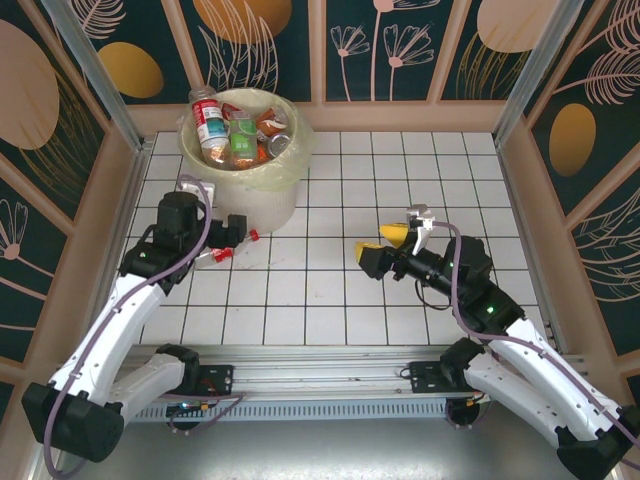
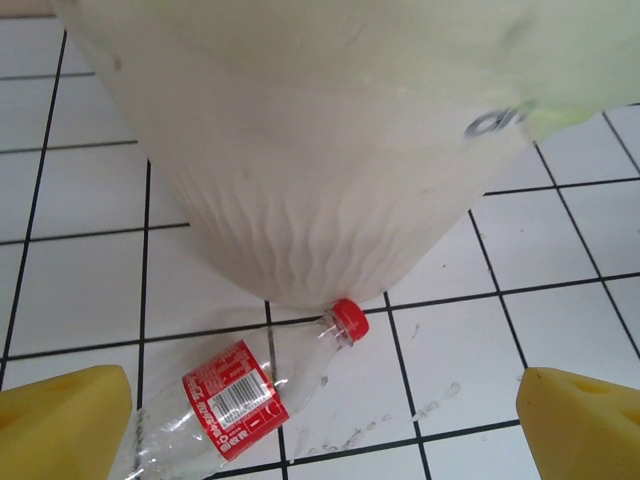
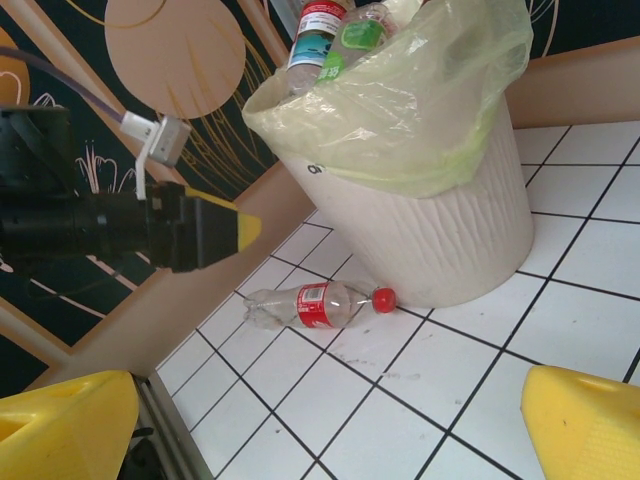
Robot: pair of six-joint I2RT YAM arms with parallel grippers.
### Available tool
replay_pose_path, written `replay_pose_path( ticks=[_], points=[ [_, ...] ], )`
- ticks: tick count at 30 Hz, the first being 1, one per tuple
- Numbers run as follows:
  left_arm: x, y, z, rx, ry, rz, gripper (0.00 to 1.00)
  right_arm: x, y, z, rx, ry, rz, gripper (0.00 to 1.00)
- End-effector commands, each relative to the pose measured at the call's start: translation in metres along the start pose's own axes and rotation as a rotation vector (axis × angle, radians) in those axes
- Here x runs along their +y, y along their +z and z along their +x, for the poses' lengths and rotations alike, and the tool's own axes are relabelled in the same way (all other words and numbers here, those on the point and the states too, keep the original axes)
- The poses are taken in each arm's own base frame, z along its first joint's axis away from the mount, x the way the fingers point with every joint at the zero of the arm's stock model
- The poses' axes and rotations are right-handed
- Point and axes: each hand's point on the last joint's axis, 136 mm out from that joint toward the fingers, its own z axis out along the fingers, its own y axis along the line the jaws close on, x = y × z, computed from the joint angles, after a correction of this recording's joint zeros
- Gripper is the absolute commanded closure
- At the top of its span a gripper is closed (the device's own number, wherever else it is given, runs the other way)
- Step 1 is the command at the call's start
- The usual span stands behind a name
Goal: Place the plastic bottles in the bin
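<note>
- The bin [image 1: 275,200] stands at the far left of the tiled table [image 1: 330,300], heaped to the rim with bottles [image 1: 240,135]; one of them pokes up above the liner bag.
- One bottle [image 2: 235,400] with a red label lies on its side on the tiles at the near foot of the bin, its red cap just beside the bin wall, perhaps touching it.
- The left gripper [image 2: 320,430] hangs over this bottle with its fingers spread wide, one on each side, grasping nothing.
- The right gripper [image 1: 380,243] waits right of the table's middle, well apart from the bin, fingers released and empty.
- Step in hand, as I judge it: picking up the last loose bottle.
- Next move calls for lowering the left gripper, straddling the body near the label, clenching, then lifting high over the rim, since the pile leaves little room.
</note>
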Motion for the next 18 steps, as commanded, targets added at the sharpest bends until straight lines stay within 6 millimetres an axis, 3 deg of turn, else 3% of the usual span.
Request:
replay_pose_path(
  ticks=[1,11,18],
  points=[
    [0.006,0.008,-0.001,-0.069,-0.069,-0.026,0.01,0.010,-0.004,-0.003,-0.032,-0.016,-0.048,0.01],
    [0.020,0.047,0.048,0.083,-0.022,-0.103,0.01,0.007,-0.012,-0.001,-0.034,-0.022,-0.025,0.01],
    [0.027,0.065,0.067,0.170,0.082,-0.134,0.01,0.004,-0.013,0.000,-0.034,-0.024,-0.012,0.01]
  ],
)
